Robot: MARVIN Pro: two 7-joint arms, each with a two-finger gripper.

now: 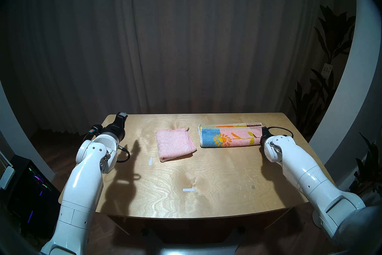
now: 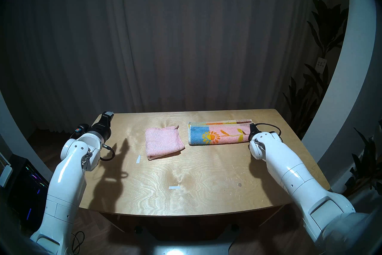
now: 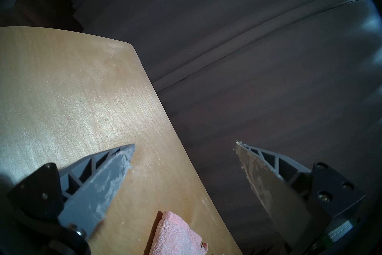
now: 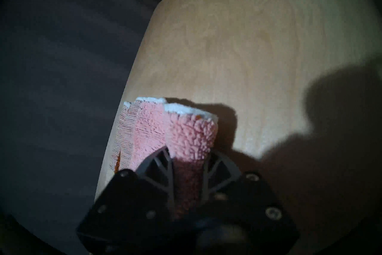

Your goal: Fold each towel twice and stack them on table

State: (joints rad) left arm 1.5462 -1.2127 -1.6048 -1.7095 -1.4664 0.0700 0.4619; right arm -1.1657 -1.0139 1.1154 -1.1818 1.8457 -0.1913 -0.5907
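The right wrist view shows what the head views cannot: the right gripper (image 4: pixel 189 157) has its two grey ribbed fingers (image 4: pixel 158 162) pressed on either side of a thick fold of the sun-and-flower towel (image 4: pixel 192 136), pink terry bulging out past the fingertips and a white selvage running across the far edge. To the left of the fingers more of that towel lies flat with a woven border, right along the edge of the plywood table (image 4: pixel 258 41). In the head views the right wrist covers those fingers entirely; only the towel's right end disappears under it.

The head views give the whole layout. The sun-and-flower towel (image 1: pixel 229 136) lies as a long strip, folded lengthwise, on the far right of the table (image 1: pixel 206 190), blue patch and yellow sun toward the middle. The pale pink towel (image 1: pixel 174 143) sits just left of it, apart, folded into a small thick square. Two white tape strips (image 1: pixel 150 161) lie nearer the robot.

The left gripper (image 1: pixel 122 116) hangs over the far left corner of the table, well left of the pink towel. Its wrist view shows the fingers (image 3: pixel 115 169) spread wide with nothing between them; the pale pink towel (image 3: pixel 175 236) peeks in at the bottom, below and between the fingertips, on the table (image 3: pixel 62 93).
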